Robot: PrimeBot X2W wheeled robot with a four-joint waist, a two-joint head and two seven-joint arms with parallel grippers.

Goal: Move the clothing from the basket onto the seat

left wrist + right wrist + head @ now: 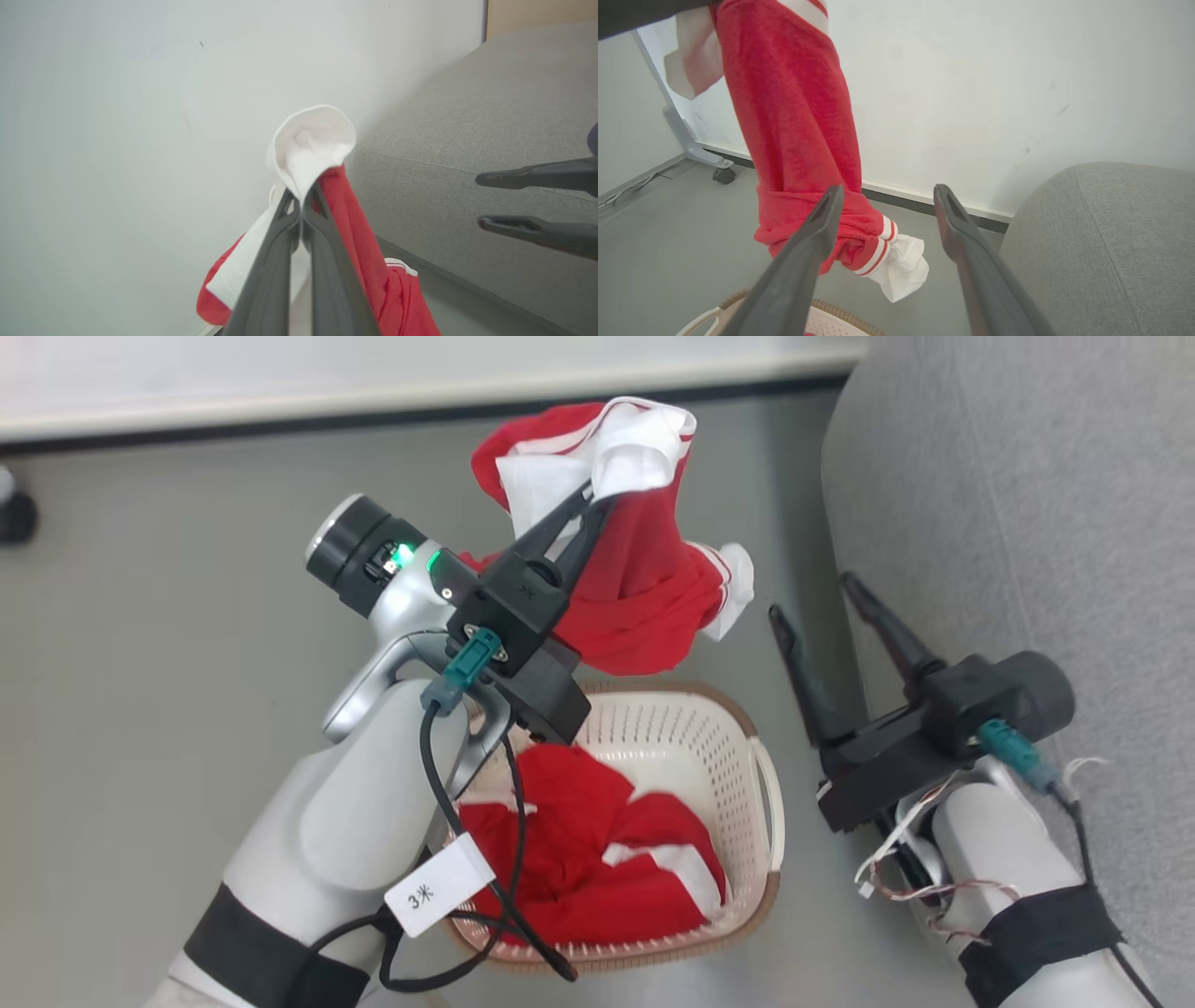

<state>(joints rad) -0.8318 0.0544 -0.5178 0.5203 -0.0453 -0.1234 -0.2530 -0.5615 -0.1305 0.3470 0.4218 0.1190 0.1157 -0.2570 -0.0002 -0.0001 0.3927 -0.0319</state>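
My left gripper (597, 497) is shut on a red garment with white panels (635, 588), which hangs in the air above the far end of the basket (747, 775). In the left wrist view the shut gripper (302, 198) pinches a white fold of the held garment (313, 144). A second red garment (597, 854) lies inside the basket. My right gripper (814, 600) is open and holds nothing, between the basket and the grey seat (1027, 495). In the right wrist view the hanging garment (794, 121) dangles just beyond and left of the right gripper's open fingers (822, 219).
The basket stands on a grey floor (168, 663) with the seat close on its right. A white wall with a dark baseboard (373, 401) runs along the back. A wheeled stand foot (717, 170) sits on the floor at the left of the right wrist view.
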